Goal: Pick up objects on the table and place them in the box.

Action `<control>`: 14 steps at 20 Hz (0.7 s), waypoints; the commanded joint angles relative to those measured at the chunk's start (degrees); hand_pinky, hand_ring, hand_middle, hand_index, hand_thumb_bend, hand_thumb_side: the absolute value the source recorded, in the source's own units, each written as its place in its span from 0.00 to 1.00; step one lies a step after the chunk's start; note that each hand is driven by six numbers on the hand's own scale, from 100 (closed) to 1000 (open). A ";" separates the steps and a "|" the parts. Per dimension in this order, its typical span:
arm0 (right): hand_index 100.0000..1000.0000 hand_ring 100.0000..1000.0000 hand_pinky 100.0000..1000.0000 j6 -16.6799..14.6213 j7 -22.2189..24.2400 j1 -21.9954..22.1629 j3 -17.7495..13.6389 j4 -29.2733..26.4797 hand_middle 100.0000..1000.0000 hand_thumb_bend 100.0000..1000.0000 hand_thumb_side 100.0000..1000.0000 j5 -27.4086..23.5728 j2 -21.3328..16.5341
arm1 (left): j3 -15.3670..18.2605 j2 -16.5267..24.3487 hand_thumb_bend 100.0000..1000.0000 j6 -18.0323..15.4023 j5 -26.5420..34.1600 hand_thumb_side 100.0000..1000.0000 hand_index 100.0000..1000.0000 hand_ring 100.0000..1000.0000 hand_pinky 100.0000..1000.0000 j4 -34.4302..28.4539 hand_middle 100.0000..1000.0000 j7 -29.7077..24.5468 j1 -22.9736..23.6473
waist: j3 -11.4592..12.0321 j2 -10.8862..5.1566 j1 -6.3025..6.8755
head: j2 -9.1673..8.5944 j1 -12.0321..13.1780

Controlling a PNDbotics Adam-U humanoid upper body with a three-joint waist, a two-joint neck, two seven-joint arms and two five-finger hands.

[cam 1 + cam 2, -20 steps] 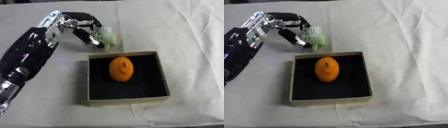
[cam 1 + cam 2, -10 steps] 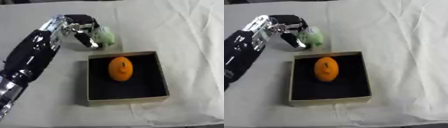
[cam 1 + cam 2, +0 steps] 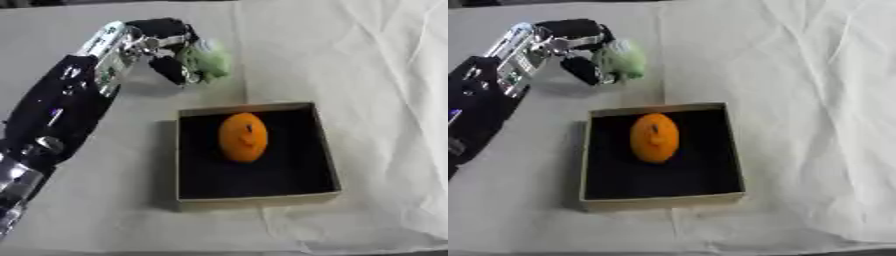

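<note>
Curling round a pale green object (image 3: 207, 61) in the upper left of the frame, the left hand (image 3: 166, 47) has it pinched between dark fingers and thumb, and from where I stand it looks lifted off the white cloth (image 3: 367, 75) rather than resting on it, though I cannot be sure of the gap. What the green thing is I can't make out; it is soft-edged and roundish. The right hand shows nowhere.

The box (image 3: 254, 199) sits at centre frame, just below and to the right of the held object, cardboard walls and a black floor. An orange fruit (image 3: 242, 136) already lies upright in the middle of it, leaning toward the left half.

My worry is the carry across. The green thing sticks out past the fingertips on the right side, so it could slip free before it clears the upper wall and land on the cloth beside the box. If the hand comes in low, it may knock that near rim and shove the box. Dropped straight onto the fruit, it could roll off and bounce out
</note>
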 commanded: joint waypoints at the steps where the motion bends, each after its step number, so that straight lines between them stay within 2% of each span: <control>1: 0.79 0.87 0.83 0.32 -0.10 -0.75 -0.83 -0.87 0.74 0.00 0.80 -0.24 -1.14 | 1.29 2.59 0.00 1.25 1.81 0.40 0.63 0.45 0.59 -3.98 0.47 0.08 -1.78 | 0.17 -1.44 -0.08 | 0.47 -0.09; 7: 0.79 0.86 0.83 0.44 -0.17 -1.30 -0.88 -0.37 0.74 0.00 0.80 0.58 -0.58 | 1.22 4.71 0.00 2.45 4.41 0.38 0.63 0.48 0.59 -11.47 0.47 0.61 -2.00 | 0.66 -1.75 0.10 | 0.60 -0.45; 11: 0.79 0.86 0.83 0.43 -0.36 -1.44 -0.85 -0.40 0.74 0.00 0.80 0.91 -0.61 | -0.86 6.68 0.00 3.06 9.06 0.36 0.63 0.48 0.59 -22.70 0.47 1.84 0.02 | 1.15 -1.95 0.10 | 0.53 -1.03; 14: 0.79 0.86 0.83 0.48 -0.45 -1.39 -0.92 -0.37 0.74 0.00 0.80 1.07 -0.59 | -3.75 7.57 0.00 4.32 10.87 0.35 0.63 0.48 0.59 -29.89 0.47 0.88 2.01 | 1.34 -2.04 0.02 | 0.50 -1.17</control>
